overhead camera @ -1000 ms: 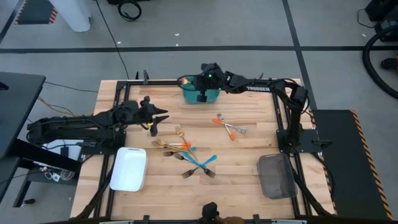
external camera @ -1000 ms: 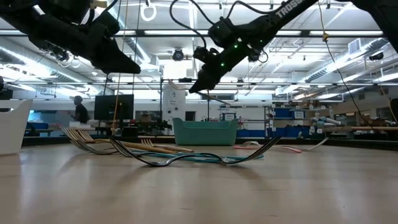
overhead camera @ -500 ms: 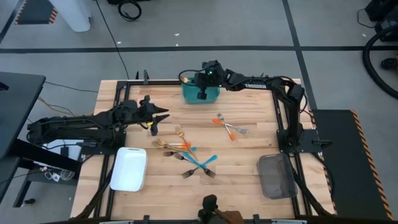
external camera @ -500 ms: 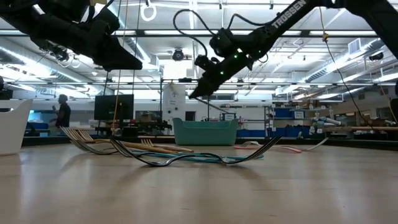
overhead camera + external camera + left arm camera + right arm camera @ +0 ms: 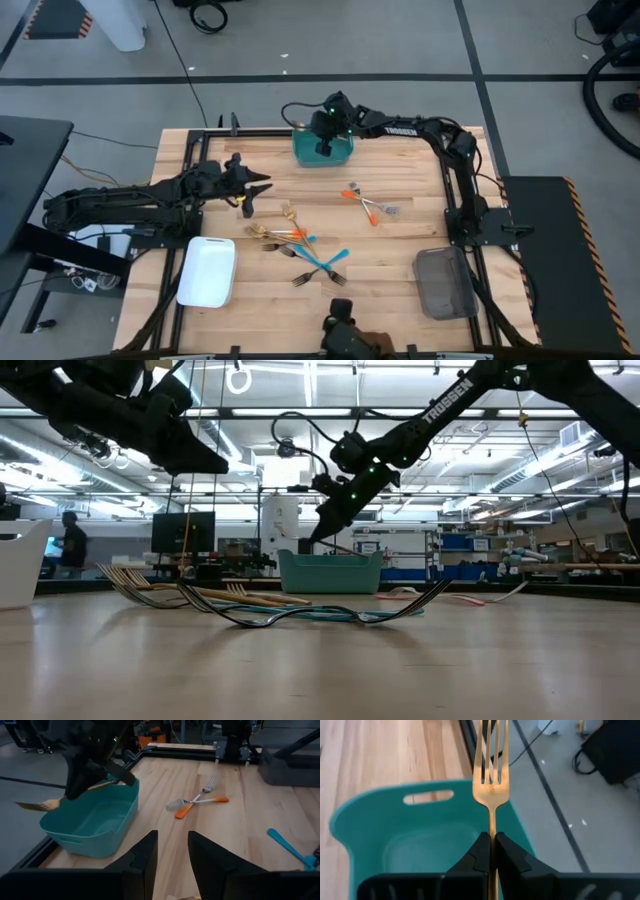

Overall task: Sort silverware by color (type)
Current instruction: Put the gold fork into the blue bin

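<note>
Your right arm has swung a little further toward the far edge of the table over the last second, so its pincer now hangs over the far wall of the teal tray instead of the tray's middle. That puts the gold fork it is clenched on partly past the tray, tines out over the floor beyond the table edge, as the right wrist view shows. For the sort, this reads as the drop being lined up but not yet made: the fork is still in the grip, and the tray looks empty from the wrist views. You may want the fork brought back over the basin before it is let go, or it could land outside. The arm is stretched long from its mount on the right edge, wrist angled down. Your left arm has not moved; it reaches in from the left edge with its pincer partly parted and empty, just short of the main pile at mid-table. Two orange forks lie apart toward the right.
</note>
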You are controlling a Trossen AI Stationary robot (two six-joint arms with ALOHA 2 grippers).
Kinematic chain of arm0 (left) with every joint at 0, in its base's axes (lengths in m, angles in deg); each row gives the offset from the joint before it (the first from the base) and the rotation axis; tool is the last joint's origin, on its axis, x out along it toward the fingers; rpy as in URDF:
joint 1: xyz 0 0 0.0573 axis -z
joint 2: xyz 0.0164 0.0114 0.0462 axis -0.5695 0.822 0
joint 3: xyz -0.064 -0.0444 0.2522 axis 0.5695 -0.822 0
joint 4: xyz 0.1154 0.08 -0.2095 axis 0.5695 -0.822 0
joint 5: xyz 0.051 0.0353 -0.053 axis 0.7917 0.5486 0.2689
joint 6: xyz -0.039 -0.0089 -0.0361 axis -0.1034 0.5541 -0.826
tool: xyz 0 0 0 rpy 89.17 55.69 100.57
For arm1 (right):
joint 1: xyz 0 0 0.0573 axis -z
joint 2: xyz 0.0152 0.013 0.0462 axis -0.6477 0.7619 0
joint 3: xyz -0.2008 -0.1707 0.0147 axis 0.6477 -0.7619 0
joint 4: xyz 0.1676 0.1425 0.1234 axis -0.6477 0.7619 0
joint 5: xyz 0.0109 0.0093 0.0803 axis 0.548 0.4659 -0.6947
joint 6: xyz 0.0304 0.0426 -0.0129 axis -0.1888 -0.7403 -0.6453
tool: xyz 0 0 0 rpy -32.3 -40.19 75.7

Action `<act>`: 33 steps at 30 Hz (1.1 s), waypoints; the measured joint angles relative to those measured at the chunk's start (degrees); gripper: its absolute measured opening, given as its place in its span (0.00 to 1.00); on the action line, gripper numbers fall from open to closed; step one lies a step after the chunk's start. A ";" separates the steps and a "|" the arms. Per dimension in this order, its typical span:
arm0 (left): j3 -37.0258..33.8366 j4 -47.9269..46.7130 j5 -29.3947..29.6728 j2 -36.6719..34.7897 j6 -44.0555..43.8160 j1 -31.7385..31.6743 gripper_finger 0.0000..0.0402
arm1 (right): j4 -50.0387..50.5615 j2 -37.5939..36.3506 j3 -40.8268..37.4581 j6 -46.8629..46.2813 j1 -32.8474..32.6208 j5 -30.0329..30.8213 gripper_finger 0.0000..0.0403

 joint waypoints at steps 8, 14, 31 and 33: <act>0.00 -0.23 -0.01 0.00 -0.57 0.04 0.29 | 0.14 2.42 -0.11 -0.91 0.50 -1.38 0.05; 0.00 -0.32 -0.01 0.00 -0.72 0.12 0.29 | -0.39 4.35 -0.11 -3.07 0.50 -1.55 0.05; 0.00 -1.13 -0.01 0.00 -0.79 0.13 0.29 | 5.57 3.64 -0.07 -11.00 -0.12 4.63 0.05; 0.00 -1.13 -0.02 0.00 -0.79 0.12 0.29 | 6.82 3.62 -0.04 -11.08 -0.12 4.63 0.06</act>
